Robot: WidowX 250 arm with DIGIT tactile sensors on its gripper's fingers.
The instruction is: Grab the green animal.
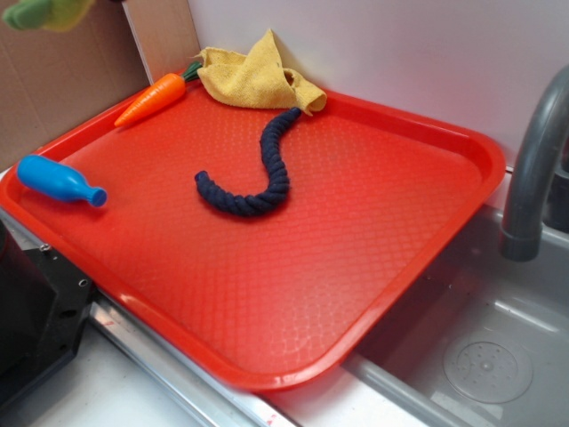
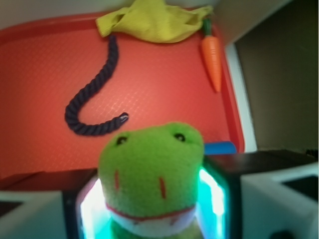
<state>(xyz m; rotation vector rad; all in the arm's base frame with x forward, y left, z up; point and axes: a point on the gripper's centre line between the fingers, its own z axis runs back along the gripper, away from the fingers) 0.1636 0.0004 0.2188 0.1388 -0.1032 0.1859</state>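
**I have the frog up in the air**

My gripper (image 2: 152,209) is closed partway on the frog (image 2: 152,174). In the wrist view its green head fills the space between my two glowing fingers (image 2: 213,196), and its eyes and red mouth face the camera. In the exterior view I can only see a bit of green fuzz at 11 o'clock, in the top corner, high above the tray (image 1: 427,249). So the frog is off the tray and held up.

I think the grab is done, or almost done. Next I only need to keep my squeeze firm so the soft toy does not slip out.

Left on the tray are the rope (image 1: 258,173) in the middle, the cloth (image 1: 253,76) at 12 o'clock, the carrot (image 1: 151,100) at 11 o'clock and the blue bottle (image 1: 55,180) at 9 o'clock
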